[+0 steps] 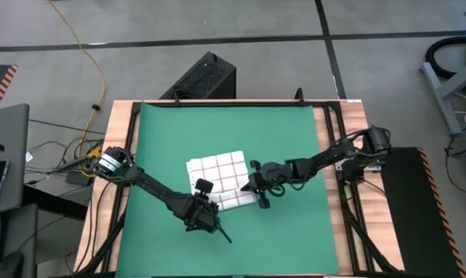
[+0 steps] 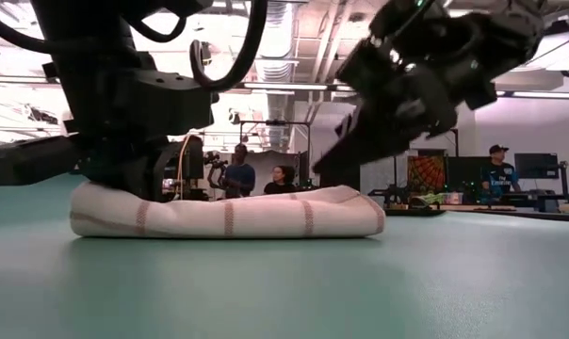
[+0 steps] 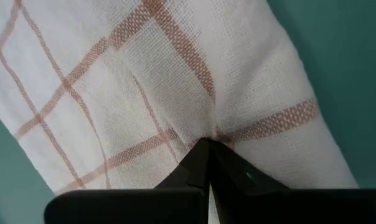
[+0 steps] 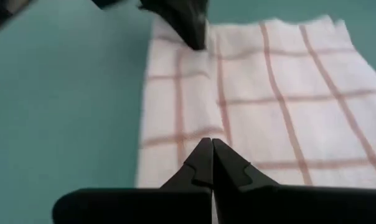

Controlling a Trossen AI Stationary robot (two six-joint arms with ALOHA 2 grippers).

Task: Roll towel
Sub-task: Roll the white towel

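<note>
Only the left (image 1: 201, 191) gripper pinches the half-rolled towel (image 1: 221, 176) on the green mat (image 1: 163, 139); people stand behind

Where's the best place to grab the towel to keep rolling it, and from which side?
Probably the rolled near edge of the towel, taken from above: in the low view it forms a thick rounded fold on the green mat, where the left end effector already pinches it.
</note>
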